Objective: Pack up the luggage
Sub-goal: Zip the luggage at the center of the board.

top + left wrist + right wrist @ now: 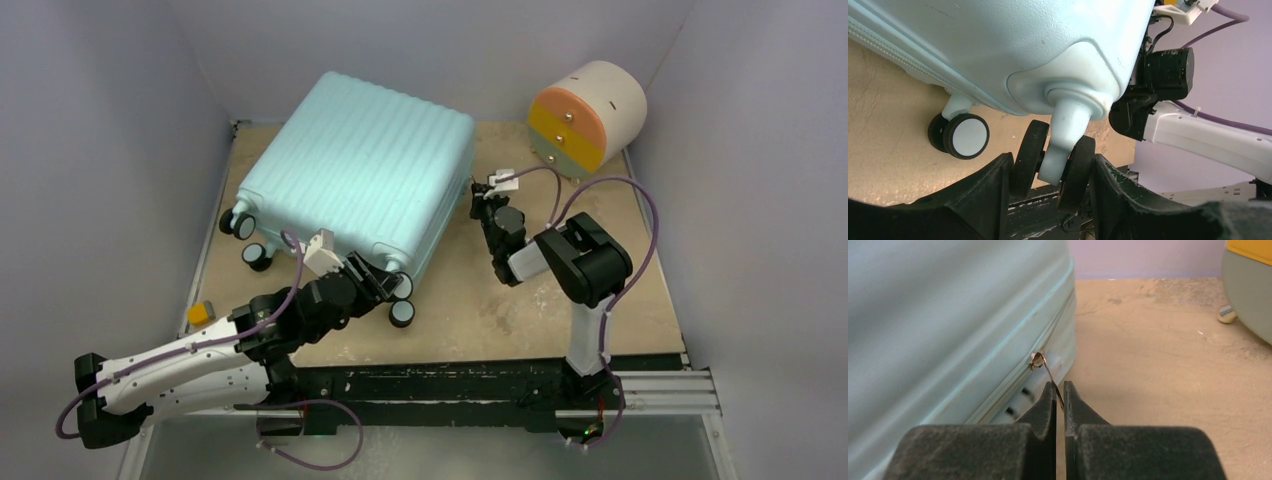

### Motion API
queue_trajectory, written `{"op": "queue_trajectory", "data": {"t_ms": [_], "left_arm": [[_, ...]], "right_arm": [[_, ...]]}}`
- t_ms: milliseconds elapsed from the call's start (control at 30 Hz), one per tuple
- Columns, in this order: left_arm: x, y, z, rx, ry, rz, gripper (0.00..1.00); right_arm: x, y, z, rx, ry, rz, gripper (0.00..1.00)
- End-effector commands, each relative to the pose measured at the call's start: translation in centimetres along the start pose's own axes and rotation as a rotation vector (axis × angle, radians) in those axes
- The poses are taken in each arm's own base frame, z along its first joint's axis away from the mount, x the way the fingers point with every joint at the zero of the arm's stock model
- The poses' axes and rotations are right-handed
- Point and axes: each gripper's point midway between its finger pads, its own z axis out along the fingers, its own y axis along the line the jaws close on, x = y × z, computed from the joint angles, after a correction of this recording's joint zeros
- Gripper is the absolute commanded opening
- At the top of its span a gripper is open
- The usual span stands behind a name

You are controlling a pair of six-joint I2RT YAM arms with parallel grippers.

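The pale teal ribbed luggage [355, 175] lies closed and flat on the table, its black-and-white wheels toward the near left. My left gripper [385, 280] is shut on a double wheel [1053, 162] at the luggage's near corner, one finger [993, 195] against each outer side of the wheel pair. My right gripper [480, 205] is at the luggage's right edge. In the right wrist view it [1060, 390] is shut on the thin metal zipper pull [1048, 371], which hangs from the slider [1036, 359] on the zip seam.
A round cream drawer unit [585, 118] with orange, yellow and green fronts stands at the back right. A small orange-yellow block [200, 314] lies at the table's left edge. Another wheel [965, 136] is mounted on the luggage beside the gripped one.
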Motion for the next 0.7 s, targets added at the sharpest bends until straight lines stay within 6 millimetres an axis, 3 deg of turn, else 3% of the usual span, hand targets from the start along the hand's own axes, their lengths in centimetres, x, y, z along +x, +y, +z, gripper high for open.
{"op": "queue_trajectory", "data": {"t_ms": [0, 333, 500, 567, 667], "left_arm": [[2.2, 14.9, -2.1, -0.511, 0.112, 0.267, 0.0], [2.1, 15.3, -2.6, -0.523, 0.089, 0.265, 0.0], [2.0, 14.1, -2.7, -0.479, 0.094, 0.307, 0.0], [1.7, 12.8, -2.6, -0.44, 0.09, 0.325, 0.0], [0.5, 10.9, -2.8, -0.395, 0.055, 0.336, 0.0]], "right_arm": [[-6.4, -12.8, 2.2, 0.473, -0.209, 0.084, 0.0], [-4.9, -15.2, 6.8, 0.503, -0.165, 0.079, 0.0], [-6.3, -14.5, 5.2, 0.45, -0.217, 0.088, 0.0], [-7.4, -13.6, 4.1, 0.396, -0.226, 0.1, 0.14], [-8.0, -12.4, 2.3, 0.332, -0.22, 0.112, 0.46]]}}
